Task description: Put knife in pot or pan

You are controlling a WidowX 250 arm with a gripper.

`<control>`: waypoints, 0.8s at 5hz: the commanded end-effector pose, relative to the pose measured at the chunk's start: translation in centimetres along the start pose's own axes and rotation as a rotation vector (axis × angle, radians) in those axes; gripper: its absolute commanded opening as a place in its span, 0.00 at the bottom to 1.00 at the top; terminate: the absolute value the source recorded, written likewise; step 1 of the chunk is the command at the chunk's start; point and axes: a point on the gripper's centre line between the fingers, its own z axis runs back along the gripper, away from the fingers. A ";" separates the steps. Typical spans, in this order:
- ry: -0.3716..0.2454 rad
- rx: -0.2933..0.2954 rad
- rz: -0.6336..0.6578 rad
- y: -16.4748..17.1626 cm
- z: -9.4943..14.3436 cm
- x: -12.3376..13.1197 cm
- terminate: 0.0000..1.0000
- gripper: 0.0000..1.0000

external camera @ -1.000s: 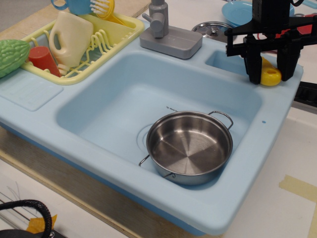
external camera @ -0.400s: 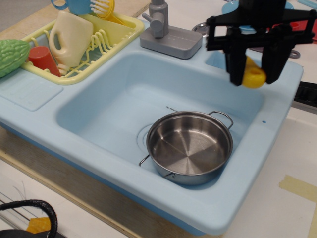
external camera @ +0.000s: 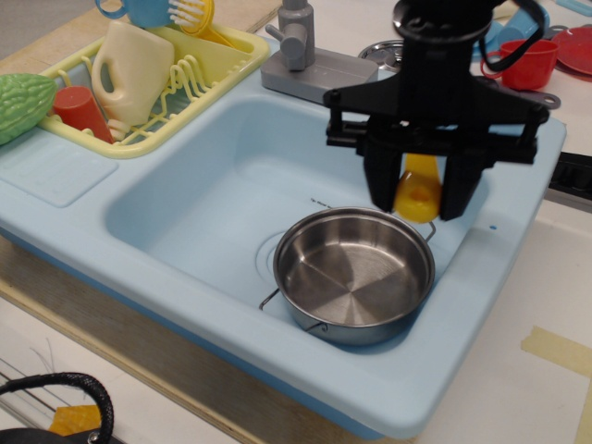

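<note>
Tool (external camera: pixel 419 196), one knife (external camera: pixel 418 190), one pan (external camera: pixel 354 275).

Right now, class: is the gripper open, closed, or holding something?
Gripper: closed, jaws clamped on the knife by its yellow handle, above the pan.

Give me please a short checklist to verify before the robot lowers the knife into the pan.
1. Knife held between the end effector fingers: ok, the yellow handle shows there.
2. Blade visible: cannot tell, it is hidden by the end effector.
3. Pan empty: ok.
4. Pan upright in the sink: ok.
5. Knife above the pan: ok, though near its far rim.
6. Path downward free: ok, nothing shows between.
</note>
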 end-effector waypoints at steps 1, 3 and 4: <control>-0.027 -0.017 -0.118 2.2 -0.5 0.0 0.00 0.00; -0.012 -0.055 -0.111 3.6 -1.7 -1.1 0.00 0.00; 0.003 -0.071 -0.130 3.4 -1.7 -1.2 1.00 0.00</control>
